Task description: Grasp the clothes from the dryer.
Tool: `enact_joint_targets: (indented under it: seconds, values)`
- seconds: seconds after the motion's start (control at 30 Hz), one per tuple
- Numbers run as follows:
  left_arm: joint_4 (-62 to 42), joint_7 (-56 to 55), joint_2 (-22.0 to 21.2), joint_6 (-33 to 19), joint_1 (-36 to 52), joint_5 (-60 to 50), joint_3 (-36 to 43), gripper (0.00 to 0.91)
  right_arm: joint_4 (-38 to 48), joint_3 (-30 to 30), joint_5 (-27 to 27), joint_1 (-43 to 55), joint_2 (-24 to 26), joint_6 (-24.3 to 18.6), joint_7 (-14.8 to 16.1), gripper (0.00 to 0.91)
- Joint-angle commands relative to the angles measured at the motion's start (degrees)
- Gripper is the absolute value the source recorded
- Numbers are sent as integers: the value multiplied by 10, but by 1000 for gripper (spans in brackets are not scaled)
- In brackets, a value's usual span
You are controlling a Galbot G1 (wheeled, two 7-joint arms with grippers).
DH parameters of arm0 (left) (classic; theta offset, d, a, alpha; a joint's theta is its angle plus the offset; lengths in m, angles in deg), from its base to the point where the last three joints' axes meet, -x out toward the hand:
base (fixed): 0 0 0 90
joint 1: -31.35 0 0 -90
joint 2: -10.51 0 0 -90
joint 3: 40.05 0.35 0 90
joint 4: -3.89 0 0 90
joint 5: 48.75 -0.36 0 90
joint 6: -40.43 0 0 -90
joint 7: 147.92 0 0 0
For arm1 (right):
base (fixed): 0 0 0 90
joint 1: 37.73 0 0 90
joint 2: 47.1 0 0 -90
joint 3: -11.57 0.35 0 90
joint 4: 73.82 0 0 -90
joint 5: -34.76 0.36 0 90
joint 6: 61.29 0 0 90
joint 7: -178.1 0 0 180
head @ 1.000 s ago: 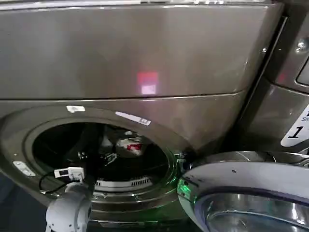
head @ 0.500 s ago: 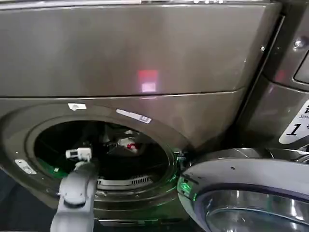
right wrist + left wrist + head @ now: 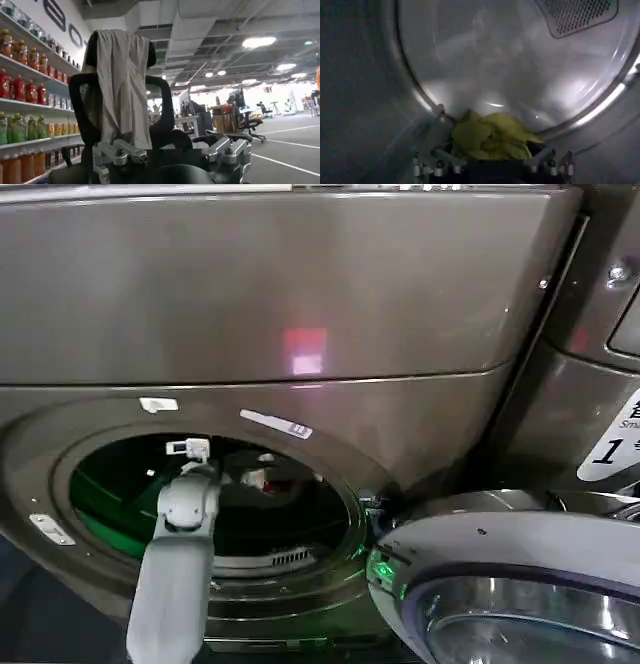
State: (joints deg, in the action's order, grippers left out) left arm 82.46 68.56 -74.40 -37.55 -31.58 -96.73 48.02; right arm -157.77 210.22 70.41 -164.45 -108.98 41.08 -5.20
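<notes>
The dryer (image 3: 300, 294) is a bronze-grey front-loader whose round porthole (image 3: 340, 474) stands open. Deep in the dark drum lie the clothes (image 3: 270, 480), showing as a lime-green garment. My left arm (image 3: 178, 534) reaches through the porthole into the drum. In the left wrist view the lime-green garment (image 3: 490, 136) lies heaped on the drum floor. My left gripper (image 3: 490, 151) is open right at the garment, which bulges between the spread fingers. My right gripper (image 3: 187, 141) is open and holds nothing, pointed at the room away from the machine.
The grey-rimmed glass door (image 3: 520, 554) hangs open at the lower right, close to the porthole. A second machine with a "1" sticker (image 3: 612, 446) stands to the right. A perforated vent (image 3: 577, 15) sits in the drum's back wall. A chair draped with cloth (image 3: 122, 85) faces the right wrist.
My left arm has pushed forward through the porthole into the drum. A green glow has spread inside the drum's left side.
</notes>
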Motion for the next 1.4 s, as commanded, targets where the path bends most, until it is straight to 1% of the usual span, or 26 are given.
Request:
enact_joint_targets:
  seconds: [0.03, 0.07, 0.1, 0.2, 0.33, 0.53, 0.87, 1.13, 1.4]
  values:
    - [-47, 335, -5, -197, 85, -372, -2, 907, -4, -7, -1, 2, 0, -1, 0, 907]
    - [-50, 365, -4, -202, 93, -365, 0, 907, -3, -8, -1, 3, 0, -1, 0, 907]
    - [-53, 383, -1, -242, 99, -358, 7, 907, -2, -9, -1, 3, 1, -2, 0, 907]
    - [-69, 407, 2, -283, 118, -359, 13, 907, -5, -12, -2, 4, 0, -3, 0, 907]
    - [-89, 408, 5, -303, 135, -361, 14, 907, -4, -13, -3, 3, 0, -5, 0, 907]
    - [-127, 407, 2, -293, 147, -363, 16, 907, -7, -17, -4, 5, 0, -5, 0, 907]
    - [-194, 407, 7, -260, 161, -288, 28, 907, -11, -20, -10, 7, -1, -6, 0, 907]
    - [-258, 407, -1, -246, 170, -300, 23, 907, -12, -23, -11, 9, -1, -6, -1, 907]
    - [-301, 405, 2, -228, 179, -291, 19, 907, -16, -31, -12, 13, -2, -6, -1, 907]
